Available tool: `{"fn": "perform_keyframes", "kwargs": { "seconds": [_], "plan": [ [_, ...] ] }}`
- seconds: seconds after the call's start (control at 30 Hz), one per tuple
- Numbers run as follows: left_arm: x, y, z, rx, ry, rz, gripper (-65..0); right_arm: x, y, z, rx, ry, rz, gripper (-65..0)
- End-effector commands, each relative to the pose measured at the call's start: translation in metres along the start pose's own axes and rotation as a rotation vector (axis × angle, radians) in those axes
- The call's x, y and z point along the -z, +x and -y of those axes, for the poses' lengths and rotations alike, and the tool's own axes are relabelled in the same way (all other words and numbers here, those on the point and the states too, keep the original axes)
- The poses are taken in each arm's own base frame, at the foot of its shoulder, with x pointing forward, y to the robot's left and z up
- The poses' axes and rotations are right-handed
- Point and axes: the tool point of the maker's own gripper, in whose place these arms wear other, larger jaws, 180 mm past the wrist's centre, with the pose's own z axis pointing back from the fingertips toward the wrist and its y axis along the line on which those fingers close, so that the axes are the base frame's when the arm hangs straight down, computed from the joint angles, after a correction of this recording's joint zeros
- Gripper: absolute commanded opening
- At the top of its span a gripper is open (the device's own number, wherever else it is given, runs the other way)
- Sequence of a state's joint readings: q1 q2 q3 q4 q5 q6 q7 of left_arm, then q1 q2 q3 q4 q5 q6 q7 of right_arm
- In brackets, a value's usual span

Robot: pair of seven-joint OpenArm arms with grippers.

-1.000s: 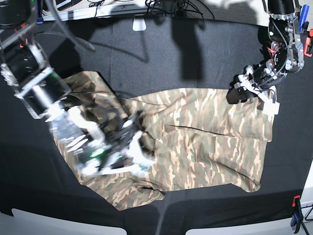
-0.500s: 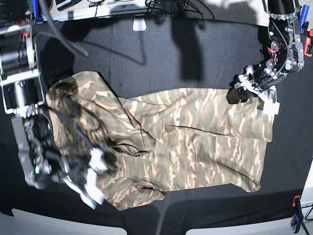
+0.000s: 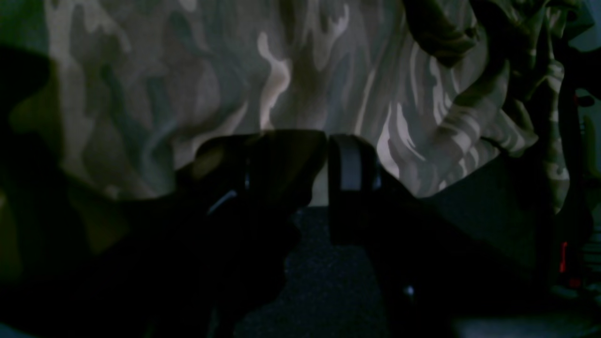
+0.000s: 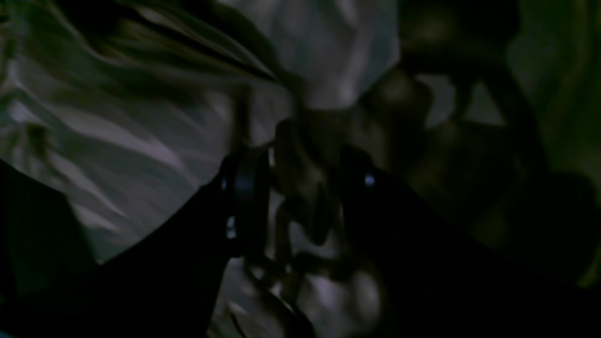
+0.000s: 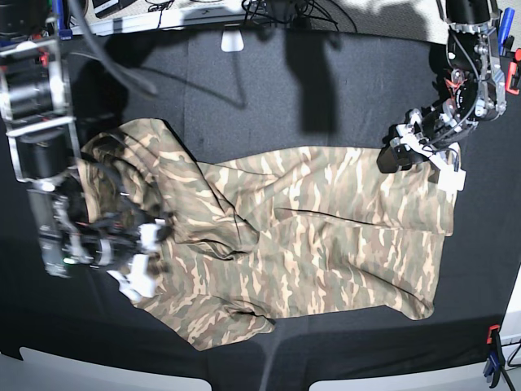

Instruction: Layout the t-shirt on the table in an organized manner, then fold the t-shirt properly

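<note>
The camouflage t-shirt point(image 5: 326, 236) lies spread across the black table point(image 5: 326, 90), smoother on the right and bunched into folds on the left. My left gripper point(image 5: 392, 159) sits at the shirt's upper right corner. In the left wrist view it point(image 3: 327, 162) is part open above the t-shirt's edge. My right gripper point(image 5: 142, 254) is low over the rumpled left side. In the right wrist view its fingers point(image 4: 244, 188) stand on either side of a bunched fold of the t-shirt point(image 4: 117, 141), and the right gripper point(image 4: 303, 188) has not yet pinched that fold.
A white object point(image 5: 232, 39) and cables point(image 5: 277, 10) lie at the far table edge. A red clamp point(image 5: 513, 77) sits at the right edge and another clamp point(image 5: 492, 358) at the near right corner. A light rim point(image 5: 114, 376) runs along the front.
My right arm swung from the shirt's middle-left out to its left side, and its jaws narrowed a little. The left arm and the shirt's right side stayed put.
</note>
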State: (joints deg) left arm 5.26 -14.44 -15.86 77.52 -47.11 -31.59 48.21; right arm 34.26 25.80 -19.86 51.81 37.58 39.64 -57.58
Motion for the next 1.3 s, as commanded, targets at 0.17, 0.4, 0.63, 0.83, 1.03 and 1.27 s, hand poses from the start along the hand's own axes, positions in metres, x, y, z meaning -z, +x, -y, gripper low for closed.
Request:
{"fn": "perform_keyframes", "kwargs": {
  "seconds": [0.17,0.4,0.63,0.83,1.03,1.27],
  "plan": [
    [-0.002,0.008,0.001,0.019,-0.003,0.014,-45.8,0.009,0.030,-0.009,-0.110,-0.054,-0.006,-42.0],
    [-0.002,0.008,0.001,0.020,-0.002,0.013,-45.8,0.008,0.038,-0.007,-0.111,-0.075,-0.002,-42.0],
    [-0.002,0.009,0.001,0.020,-0.002,0.013,-45.8,-0.011,0.045,0.002,-0.068,-0.052,0.044,-42.0],
    [-0.002,0.009,0.001,0.020,-0.003,0.014,-45.8,-0.009,0.038,0.005,-0.062,-0.059,0.036,-42.0],
    [-0.002,0.008,0.001,0.020,-0.003,0.013,-45.8,-0.004,0.036,0.007,-0.091,-0.099,0.003,-42.0],
    [-0.002,0.008,0.001,0.020,-0.003,0.013,-45.8,-0.005,0.034,0.011,-0.087,-0.125,-0.008,-45.2]
  ]
}}
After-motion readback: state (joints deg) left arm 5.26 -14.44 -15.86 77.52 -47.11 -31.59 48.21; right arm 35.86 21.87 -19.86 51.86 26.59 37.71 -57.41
